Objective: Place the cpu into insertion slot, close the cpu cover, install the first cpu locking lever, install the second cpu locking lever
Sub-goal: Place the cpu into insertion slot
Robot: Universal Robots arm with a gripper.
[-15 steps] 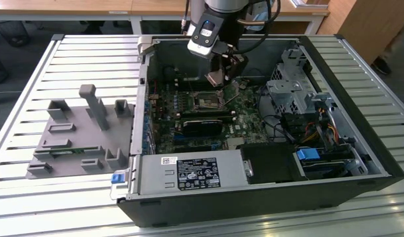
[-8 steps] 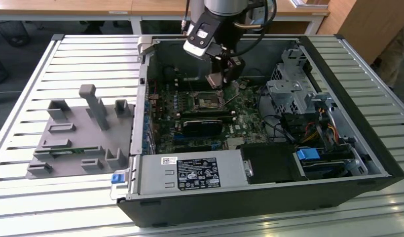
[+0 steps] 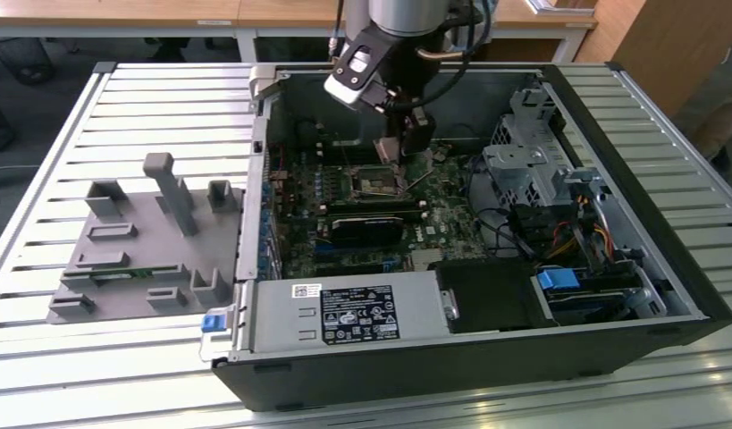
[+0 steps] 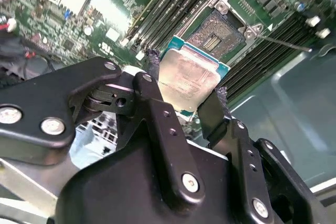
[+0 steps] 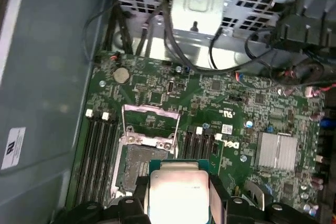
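My gripper (image 4: 186, 77) is shut on the cpu (image 4: 190, 72), a flat square chip with a silvery top, gripped by two opposite edges between the black fingers (image 4: 152, 93). In the first wrist view the cpu (image 5: 176, 184) hangs just off one edge of the insertion slot (image 5: 140, 165), above the board and apart from it. The slot's dark contact field (image 4: 216, 32) lies uncovered. The cpu cover (image 5: 149, 123) is swung open and stands beyond the slot. A thin locking lever (image 4: 286, 43) sticks out beside the slot. In the exterior view the gripper (image 3: 404, 154) hovers inside the case above the slot (image 3: 375, 181).
The open computer case (image 3: 652, 268) lies on a slatted table. Memory slots (image 5: 97, 156) flank the socket. A drive cage with cables (image 3: 526, 165) is at the exterior view's right, a power supply (image 3: 354, 313) in front, and a grey fixture (image 3: 139, 241) on the left.
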